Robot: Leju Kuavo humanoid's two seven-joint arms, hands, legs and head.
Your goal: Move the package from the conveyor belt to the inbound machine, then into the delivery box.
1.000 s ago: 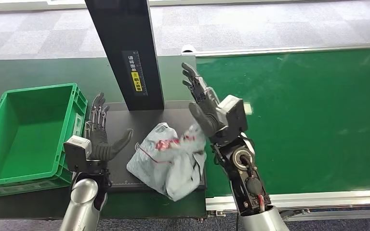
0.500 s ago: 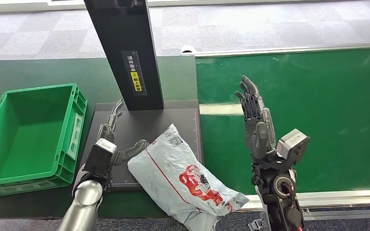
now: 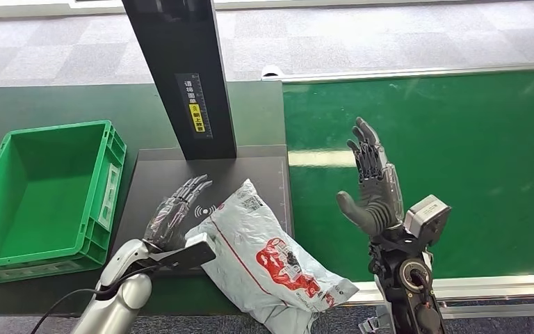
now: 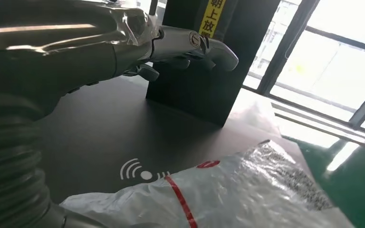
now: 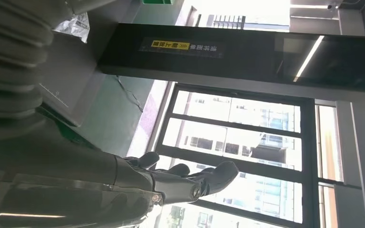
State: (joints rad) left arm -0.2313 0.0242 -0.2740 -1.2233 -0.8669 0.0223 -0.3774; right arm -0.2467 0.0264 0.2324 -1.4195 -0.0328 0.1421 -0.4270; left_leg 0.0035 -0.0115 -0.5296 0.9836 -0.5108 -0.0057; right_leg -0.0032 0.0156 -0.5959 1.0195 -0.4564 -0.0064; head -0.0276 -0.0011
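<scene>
The left robot hand point(image 3: 176, 212) lies low over the flat black scanning plate of the inbound machine point(image 3: 160, 181), fingers spread wide and holding nothing; its palm side touches or sits just beside the package edge. The right robot hand point(image 3: 370, 188) stands upright over the green conveyor belt point(image 3: 459, 160), fingers apart, empty.

The grey plastic mailer package with red print point(image 3: 264, 254) lies at 3 o'clock from the left robot hand. Its upper end rests on the plate; its lower end overhangs the front edge of the dark green desk point(image 3: 55, 104).

Risk: the overhanging, slack bag could slide off the front edge if pushed toward 6 o'clock. A grasp on loose film alone may slip during transfer. The green plastic delivery box point(image 3: 42, 188) lies at 9 o'clock; a low carry could snag its near wall.
</scene>
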